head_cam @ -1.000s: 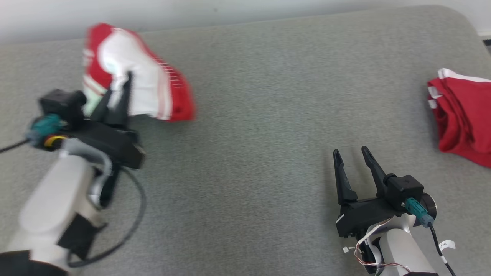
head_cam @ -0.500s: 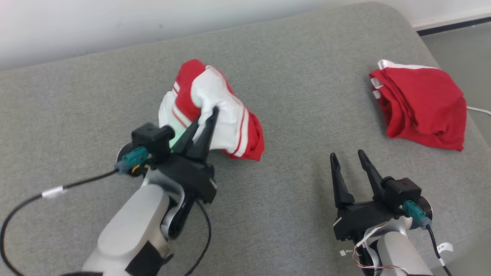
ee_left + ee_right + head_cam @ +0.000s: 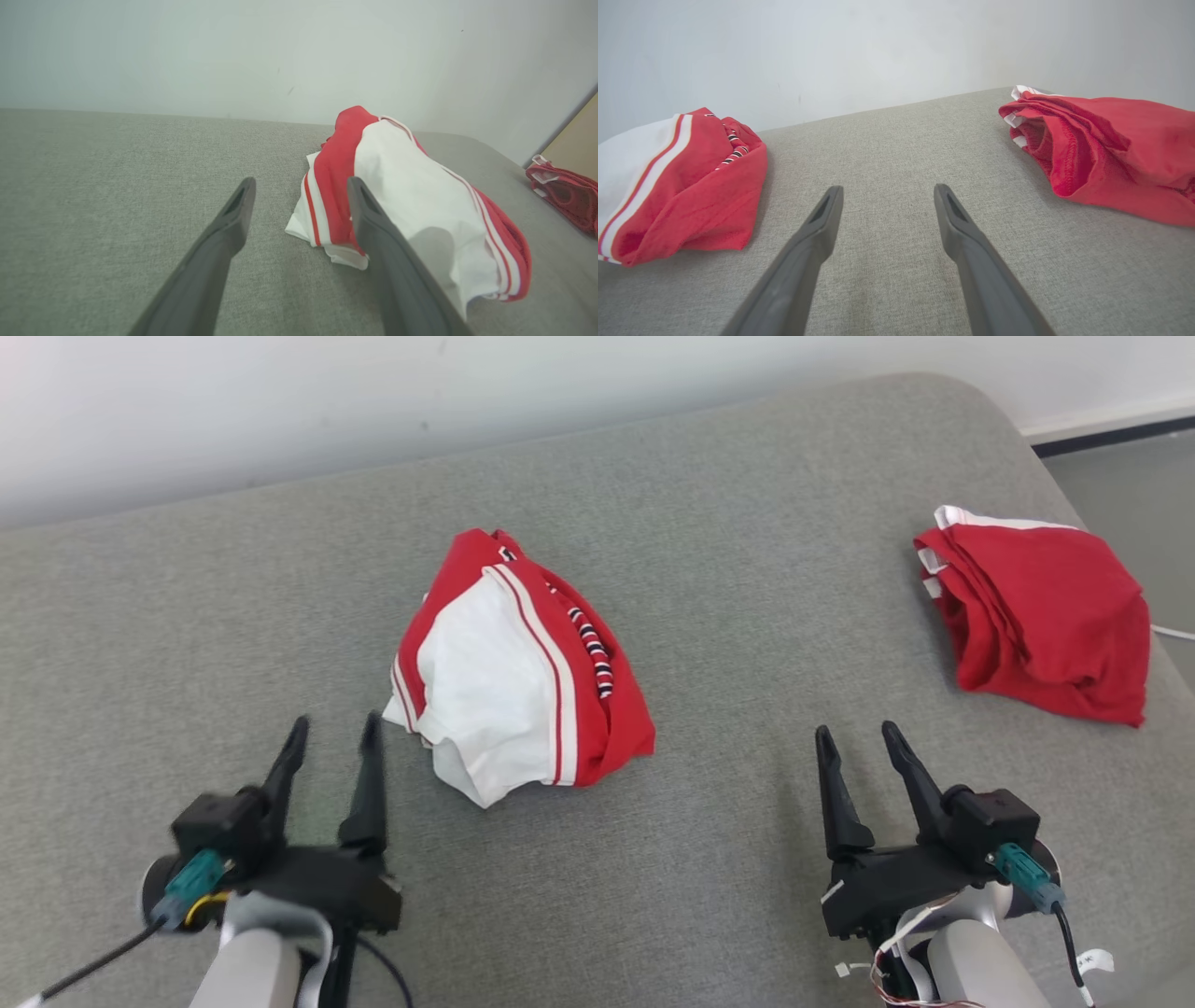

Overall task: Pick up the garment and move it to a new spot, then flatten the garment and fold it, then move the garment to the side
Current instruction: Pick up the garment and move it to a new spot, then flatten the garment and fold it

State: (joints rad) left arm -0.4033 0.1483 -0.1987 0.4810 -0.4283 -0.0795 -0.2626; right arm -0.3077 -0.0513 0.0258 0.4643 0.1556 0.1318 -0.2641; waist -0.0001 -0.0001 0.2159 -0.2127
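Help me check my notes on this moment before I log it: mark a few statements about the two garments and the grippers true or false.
1. The left gripper is open and holds nothing. True.
2. The red and white garment lies spread out flat. False: it sits in a crumpled heap on the grey cushion.
3. The right gripper is clamped on the red garment. False: it is open and holds nothing, with bare cushion between it and that garment.
4. The red garment lies to the robot's right of the red and white garment. True.
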